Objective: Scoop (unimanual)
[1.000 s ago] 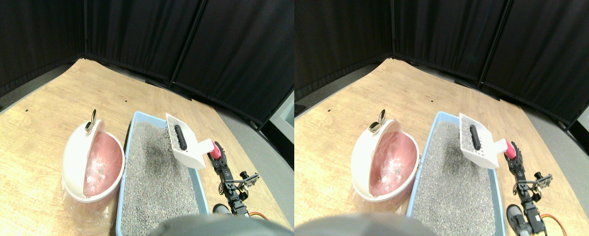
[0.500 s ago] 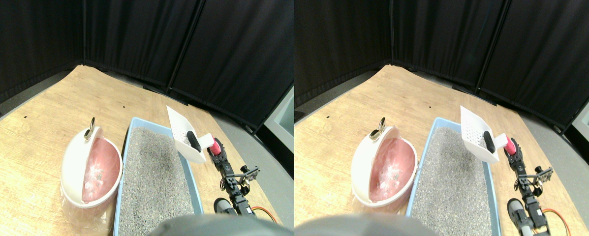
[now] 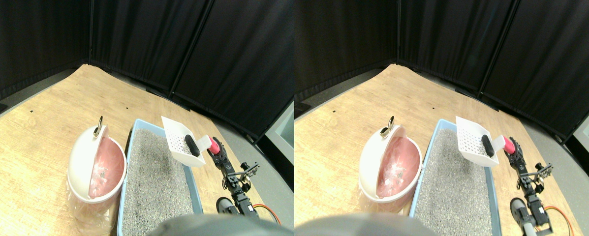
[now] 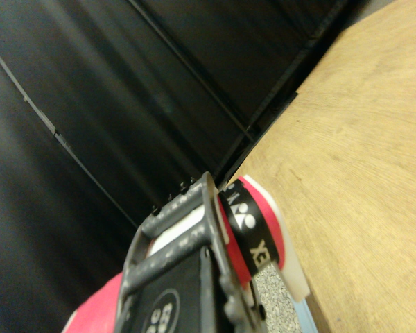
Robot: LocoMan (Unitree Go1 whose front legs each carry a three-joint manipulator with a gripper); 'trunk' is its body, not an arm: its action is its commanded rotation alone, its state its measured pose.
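The right gripper (image 3: pixel 215 149) is clamped on the red-wrapped handle (image 3: pixel 214 145) of a white scoop (image 3: pixel 182 140), its jaws closed around the wrap with no gap showing. In the wrist view the dark jaw frame (image 4: pixel 187 270) sits tight against that red and black wrap (image 4: pixel 253 232). The scoop reaches left and away from the gripper and hangs in the air above the far right corner of the litter box (image 3: pixel 129 147), clear of the grey litter (image 3: pixel 154 182). Its slotted blade is tilted, the far edge raised. A dark oblong lump (image 3: pixel 192 145) lies inside the scoop at the handle end, just beside the gripper. The arm (image 3: pixel 232 182) runs back from the gripper toward the near right corner.

The light blue litter box lies along the wooden floor (image 3: pixel 38 123), filled with litter. Just left of it, touching or nearly touching its long wall, stands a white bin (image 3: pixel 82 162) with a pink liner (image 3: pixel 108 164), its open mouth tipped toward the box. A small metal hook (image 3: pixel 98 128) stands on the bin's far rim. Black curtains (image 3: pixel 141 39) close off the far side.
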